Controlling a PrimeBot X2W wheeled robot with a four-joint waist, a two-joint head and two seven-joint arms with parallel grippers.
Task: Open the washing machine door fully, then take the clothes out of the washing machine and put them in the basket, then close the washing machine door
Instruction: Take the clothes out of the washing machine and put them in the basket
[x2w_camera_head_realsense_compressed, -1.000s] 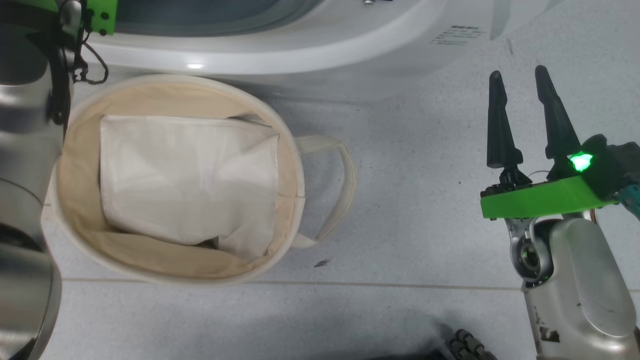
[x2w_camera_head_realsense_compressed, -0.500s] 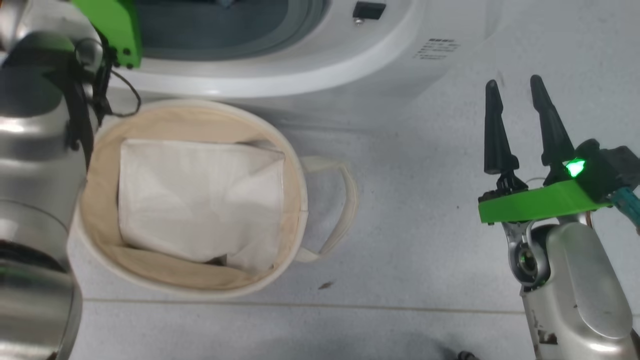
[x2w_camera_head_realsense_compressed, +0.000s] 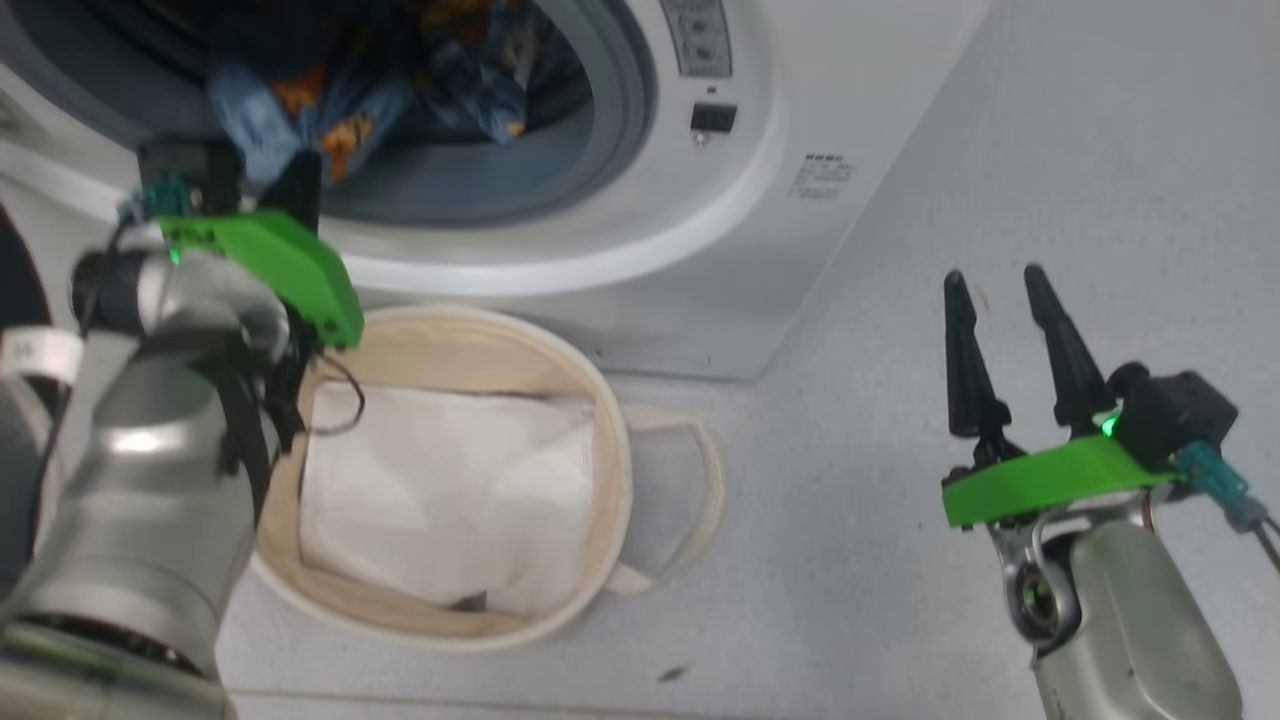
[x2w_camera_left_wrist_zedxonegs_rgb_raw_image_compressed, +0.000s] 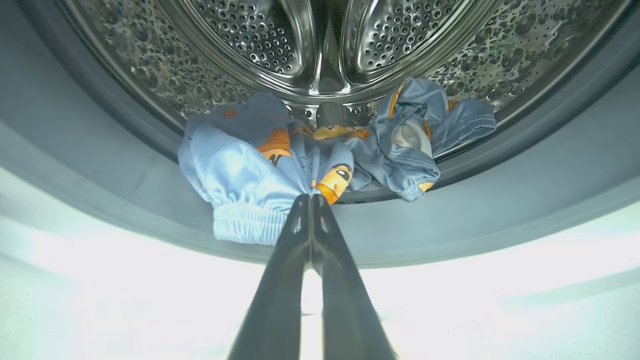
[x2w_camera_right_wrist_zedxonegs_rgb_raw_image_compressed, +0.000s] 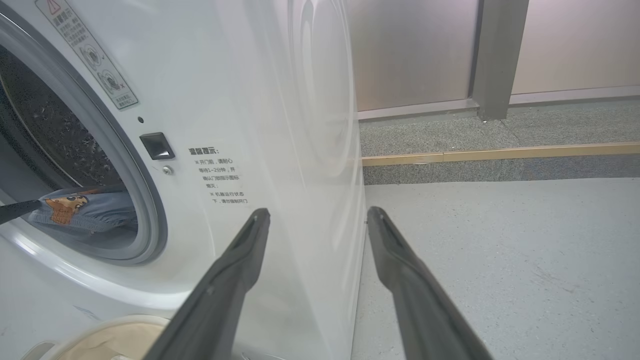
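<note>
Blue clothes (x2w_camera_left_wrist_zedxonegs_rgb_raw_image_compressed: 250, 170) are pinched in your left end effector (x2w_camera_left_wrist_zedxonegs_rgb_raw_image_compressed: 310, 198), reaching into the washing machine (x2w_camera_head_realsense_compressed: 790, 90); your right end effector (x2w_camera_head_realsense_compressed: 995, 280) hangs open, empty.

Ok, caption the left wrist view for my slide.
Left gripper, jaws shut, pinches a soft blue garment printed with orange bears at the lip of the perforated steel drum.

The pale grey speckled floor (x2w_camera_head_realsense_compressed: 1050, 130) spreads beneath and ahead of the right tool (x2w_camera_head_realsense_compressed: 995, 276). Well to that tool's left, the washing machine (x2w_camera_head_realsense_compressed: 800, 110) stands on it. The basket (x2w_camera_head_realsense_compressed: 450, 345) sits on the floor close in front of the machine. A small dark scrap (x2w_camera_head_realsense_compressed: 672, 674) lies on bare floor between the basket and the tool's arm.
</note>
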